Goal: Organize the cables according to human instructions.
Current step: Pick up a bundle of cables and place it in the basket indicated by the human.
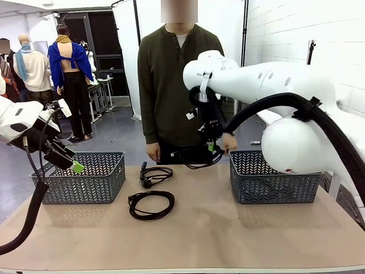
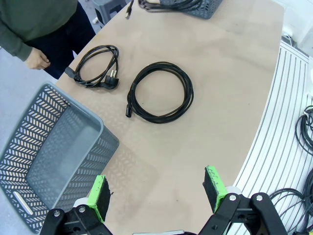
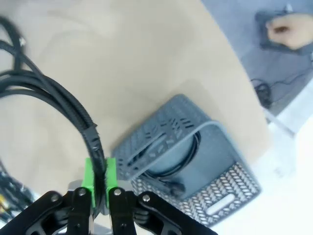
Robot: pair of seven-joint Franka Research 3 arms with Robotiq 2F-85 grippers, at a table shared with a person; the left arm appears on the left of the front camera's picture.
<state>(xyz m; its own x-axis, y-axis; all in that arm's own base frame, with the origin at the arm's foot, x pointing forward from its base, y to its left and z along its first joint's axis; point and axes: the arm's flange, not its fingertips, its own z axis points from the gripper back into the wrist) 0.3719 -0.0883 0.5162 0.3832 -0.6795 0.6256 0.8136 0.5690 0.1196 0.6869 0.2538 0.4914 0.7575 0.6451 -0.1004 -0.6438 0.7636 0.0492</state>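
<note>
Pinching one held cable point(image 3: 73, 105) in the right claw point(image 3: 99, 169), green pads pressed tight on the cord. From the front, same held cable point(image 1: 197, 157) dangling as a loop under the right claw point(image 1: 212, 146), raised off the desk point(image 1: 228, 228), just beside the far left corner of the right basket point(image 1: 274, 182).

Spotting a second cable point(image 3: 169, 184) inside the right basket point(image 3: 161, 127), low against its wall, coiled.

Noting two more on the desk, well left of the right basket. Round coil point(image 1: 151, 204) flat, nearer the robot's side. Looser coil point(image 1: 154, 174) with angled plug, farther toward the person's side. Near each other, not touching. Same pair from the left wrist: round coil point(image 2: 160, 92), looser coil point(image 2: 95, 66).

Hovering with the left claw point(image 2: 156, 188), pads spread wide over bare desk, farthest left of the right basket, above the left basket point(image 2: 93, 161). Same left claw point(image 1: 71, 162) at the near rim of the left basket point(image 1: 85, 182) from the front.

Marking one person's hand point(image 1: 152, 151) low at the far desk edge, left of the right basket. Other hand point(image 1: 230, 142) close by the right claw, at the right basket's far left corner; cannot tell if touching the cord.
</note>
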